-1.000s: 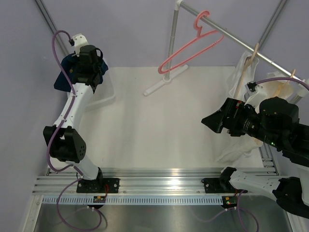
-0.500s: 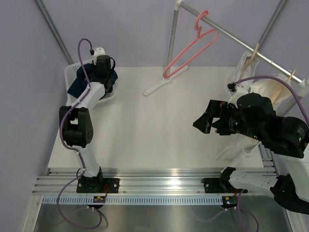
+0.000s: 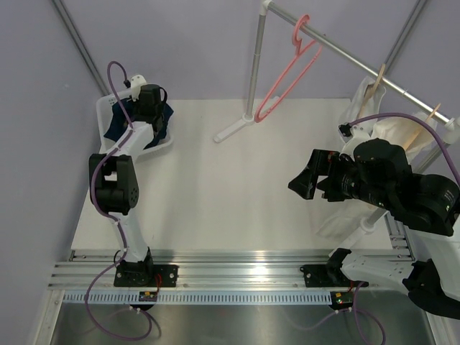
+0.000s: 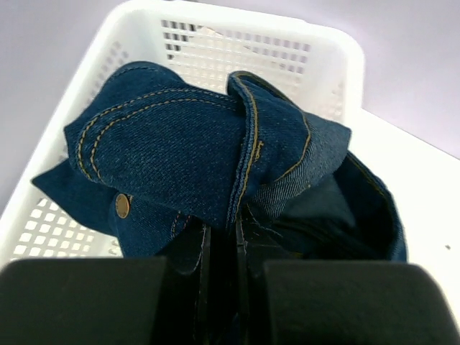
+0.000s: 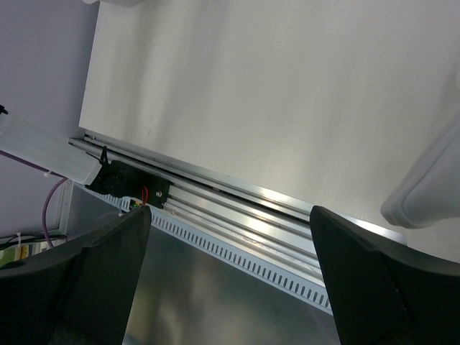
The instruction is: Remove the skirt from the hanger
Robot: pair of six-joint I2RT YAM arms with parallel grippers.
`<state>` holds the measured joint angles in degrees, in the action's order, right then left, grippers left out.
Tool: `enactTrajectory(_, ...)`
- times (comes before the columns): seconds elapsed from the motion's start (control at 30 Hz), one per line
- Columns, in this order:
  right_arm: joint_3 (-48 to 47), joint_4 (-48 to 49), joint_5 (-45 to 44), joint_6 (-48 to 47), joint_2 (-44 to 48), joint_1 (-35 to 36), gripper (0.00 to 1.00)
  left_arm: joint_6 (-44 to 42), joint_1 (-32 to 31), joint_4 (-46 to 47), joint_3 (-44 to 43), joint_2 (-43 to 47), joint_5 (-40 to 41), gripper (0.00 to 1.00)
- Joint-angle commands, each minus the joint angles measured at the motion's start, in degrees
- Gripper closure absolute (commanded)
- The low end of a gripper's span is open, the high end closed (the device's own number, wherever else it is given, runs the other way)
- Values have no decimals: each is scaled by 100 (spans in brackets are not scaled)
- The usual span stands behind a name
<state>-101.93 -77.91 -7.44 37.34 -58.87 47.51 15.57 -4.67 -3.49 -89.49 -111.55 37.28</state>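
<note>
The dark blue denim skirt [image 4: 180, 151] lies bunched in the white mesh basket [image 4: 338, 50] at the table's far left. In the top view the skirt [image 3: 115, 129] shows under my left gripper [image 3: 149, 108]. My left gripper [image 4: 221, 237] is shut on a fold of the skirt, jaws almost together with denim between them. The pink hanger [image 3: 287, 72] hangs empty on the metal rail [image 3: 359, 57]. My right gripper [image 3: 305, 183] is open and empty, held in the air at the right; in the right wrist view [image 5: 230, 215] it faces the table's near edge.
White garments on wooden hangers [image 3: 392, 133] hang from the rail at the right, behind my right arm; a white foot of the rail's stand shows in the right wrist view. The rail's stand [image 3: 237, 126] rests on the table at the back. Aluminium base rails [image 3: 230, 269] run along the near edge.
My left arm has brought the skirt from above the basket's edge down into the basket. The pink hanger has swung towards vertical. My right gripper shifted slightly left, then held still.
</note>
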Motion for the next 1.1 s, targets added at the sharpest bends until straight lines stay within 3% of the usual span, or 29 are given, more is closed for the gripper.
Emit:
enactTrajectory(0.0,42,-1279,-108,-69,42,-31,1,296,176,88,-218,-16,667,100)
enactTrajectory(0.17,85,-1244,-117,-60,69,-31,1,500,326,-294,-297,-166,447,100)
enactTrajectory(0.2,94,-1227,-117,-60,69,-31,1,447,326,-284,-288,-157,386,95)
enactTrajectory(0.23,94,-1227,-108,-52,69,-31,1,464,317,-319,-288,-139,429,78)
enactTrajectory(0.27,94,-1227,-100,-52,69,-22,1,595,326,-354,-279,-113,473,34)
enactTrajectory(0.33,86,-1218,-73,-25,69,-31,1,605,317,-346,-236,-43,500,17)
enactTrajectory(0.37,77,-1209,-73,-25,69,-31,0,614,309,-346,-227,53,517,1)
enactTrajectory(0.57,15,-1113,-38,89,139,-22,1,429,-95,-723,-586,414,824,1)
enactTrajectory(0.73,-204,-1051,-152,229,131,-22,0,736,-912,-1381,-727,1195,1694,1)
enactTrajectory(0.87,-696,-1025,-389,361,78,-31,1,922,-1781,-1735,-824,2056,1810,1)
enactTrajectory(0.97,-890,-876,-433,466,165,-22,1,606,-2599,-1271,-851,2593,828,1)
enactTrajectory(1.07,-671,-524,-355,624,621,-22,3,656,-3101,-700,-842,2910,-1556,7)
